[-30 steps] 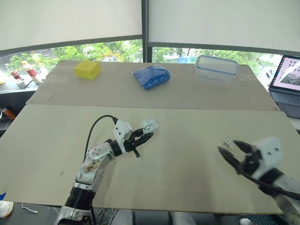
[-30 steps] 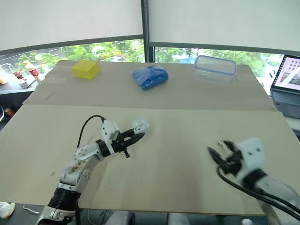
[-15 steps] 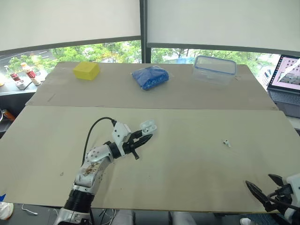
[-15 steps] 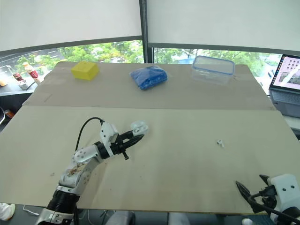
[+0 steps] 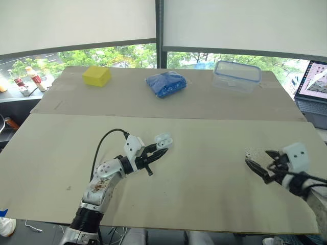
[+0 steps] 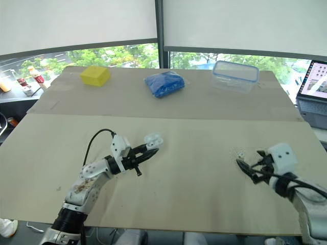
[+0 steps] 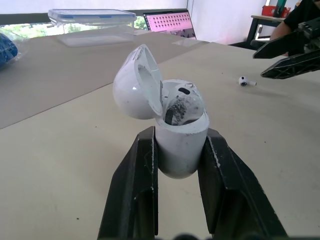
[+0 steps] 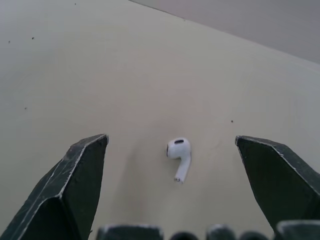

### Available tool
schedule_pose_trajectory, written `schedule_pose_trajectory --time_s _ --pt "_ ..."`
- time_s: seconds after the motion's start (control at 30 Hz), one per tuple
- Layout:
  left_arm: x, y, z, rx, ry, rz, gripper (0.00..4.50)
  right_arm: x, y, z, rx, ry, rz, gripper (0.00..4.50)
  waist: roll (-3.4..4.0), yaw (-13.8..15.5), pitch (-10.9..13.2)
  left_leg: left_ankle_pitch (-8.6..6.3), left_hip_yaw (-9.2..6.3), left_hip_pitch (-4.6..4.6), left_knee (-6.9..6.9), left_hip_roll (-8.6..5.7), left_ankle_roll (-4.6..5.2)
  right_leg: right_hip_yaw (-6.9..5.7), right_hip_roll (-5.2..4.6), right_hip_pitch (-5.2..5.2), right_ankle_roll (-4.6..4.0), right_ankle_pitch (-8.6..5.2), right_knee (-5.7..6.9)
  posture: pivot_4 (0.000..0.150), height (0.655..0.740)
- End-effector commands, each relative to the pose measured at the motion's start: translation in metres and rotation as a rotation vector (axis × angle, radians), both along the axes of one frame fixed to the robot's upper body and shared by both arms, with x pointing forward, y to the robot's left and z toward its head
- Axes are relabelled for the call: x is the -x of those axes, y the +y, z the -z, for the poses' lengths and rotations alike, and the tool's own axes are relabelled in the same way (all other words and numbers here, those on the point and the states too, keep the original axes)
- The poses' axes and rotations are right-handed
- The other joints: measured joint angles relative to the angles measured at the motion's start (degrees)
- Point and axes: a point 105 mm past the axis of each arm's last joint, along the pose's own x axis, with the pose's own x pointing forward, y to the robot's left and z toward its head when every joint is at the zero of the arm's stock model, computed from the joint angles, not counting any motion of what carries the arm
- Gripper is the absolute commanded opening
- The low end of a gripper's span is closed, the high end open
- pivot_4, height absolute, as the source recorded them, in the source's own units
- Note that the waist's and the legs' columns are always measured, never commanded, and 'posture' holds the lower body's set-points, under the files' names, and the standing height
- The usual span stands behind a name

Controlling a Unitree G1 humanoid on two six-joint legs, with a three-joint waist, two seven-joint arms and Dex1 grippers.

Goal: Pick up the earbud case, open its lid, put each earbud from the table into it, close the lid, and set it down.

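Note:
My left gripper point(image 5: 158, 148) is shut on the white earbud case point(image 5: 163, 139), holding it just above the near table left of centre. In the left wrist view the case point(image 7: 181, 136) stands upright between the fingers with its lid point(image 7: 136, 84) swung open and one earbud point(image 7: 183, 102) seated inside. A second white earbud point(image 8: 179, 156) lies on the table at the right point(image 5: 249, 154). My right gripper point(image 5: 257, 159) is open, low over the table, its fingers on either side of that earbud without touching it.
On the far table stand a yellow sponge point(image 5: 96, 75), a blue bag point(image 5: 166, 83) and a clear lidded container point(image 5: 236, 75). A laptop point(image 5: 312, 81) sits at the right edge, and small bottles point(image 5: 33, 76) at the far left.
The right gripper was at the earbud, dropped back to the near table edge half a second ago, and now straddles the earbud again. The left gripper keeps the open case in place.

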Motion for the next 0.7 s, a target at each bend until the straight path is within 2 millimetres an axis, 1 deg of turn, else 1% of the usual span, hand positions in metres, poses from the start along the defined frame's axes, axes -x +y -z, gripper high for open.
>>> schedule_pose_trajectory --time_s 0.03,0.1,0.23,0.33,0.43,0.57,0.6,0.67,0.7 --pt "0.004 -0.005 -0.011 0.014 -0.043 0.024 0.59 -0.008 -0.004 0.003 0.028 0.007 -0.005 4.5 0.0 0.0 0.0 0.0 0.0 0.0 -0.01 0.0 0.0 0.0 0.0 0.0 0.0 0.0 0.01 0.15 0.6995" --pt "0.005 -0.005 -0.011 0.013 -0.042 0.027 0.59 -0.012 -0.003 0.011 0.034 0.024 -0.004 4.5 0.01 -0.1 0.0 0.0 0.0 0.0 -0.01 0.02 0.0 0.0 0.02 -0.03 0.0 0.0 0.02 0.15 0.6995" --pt "0.006 -0.006 -0.01 0.013 -0.04 0.027 0.59 -0.011 -0.005 0.023 -0.004 0.061 0.01 4.5 0.01 -0.2 0.0 0.0 0.0 0.03 0.0 0.02 0.0 0.0 0.02 0.0 0.0 0.0 0.03 0.15 0.6995" --pt "0.007 -0.005 -0.01 0.013 -0.038 0.028 0.59 -0.01 -0.004 0.026 -0.048 0.067 0.016 3.71 0.01 -0.2 0.0 0.0 0.0 0.06 0.0 0.02 0.0 0.0 0.02 0.02 0.0 0.0 0.03 0.15 0.6995" --pt "0.008 -0.005 -0.009 0.012 -0.033 0.032 0.59 -0.01 -0.003 0.028 -0.07 0.067 0.018 2.68 0.01 -0.2 0.0 0.0 -0.01 0.07 0.0 0.02 0.0 0.0 0.02 0.05 0.0 0.0 0.03 0.15 0.6995" --pt "0.008 -0.008 -0.009 0.01 -0.032 0.045 0.59 -0.016 0.003 0.03 -0.083 0.06 0.003 1.29 0.01 -0.3 0.0 0.0 0.0 0.1 0.01 0.02 0.0 0.0 0.02 0.07 0.0 0.0 0.03 0.15 0.6995" --pt "0.007 -0.008 -0.009 0.01 -0.033 0.047 0.59 -0.017 0.005 0.03 -0.084 0.06 -0.002 0.87 0.0 -0.4 0.0 0.0 -0.01 0.11 0.01 0.02 0.0 0.0 0.02 0.07 0.0 0.0 0.03 0.15 0.6995" --pt "0.007 -0.009 -0.01 0.008 -0.034 0.05 0.59 -0.017 0.007 0.032 -0.078 0.064 -0.016 0.33 0.01 -0.6 0.0 0.0 0.0 0.11 0.0 0.04 0.0 0.0 0.04 0.06 0.0 0.0 0.03 0.15 0.6995" --pt "0.007 -0.008 -0.01 0.008 -0.035 0.049 0.59 -0.014 0.009 0.032 -0.065 0.068 -0.036 0.33 0.01 -0.6 0.0 0.0 0.0 0.12 0.0 0.04 0.0 0.0 0.04 0.06 0.0 0.0 0.04 0.15 0.6995"
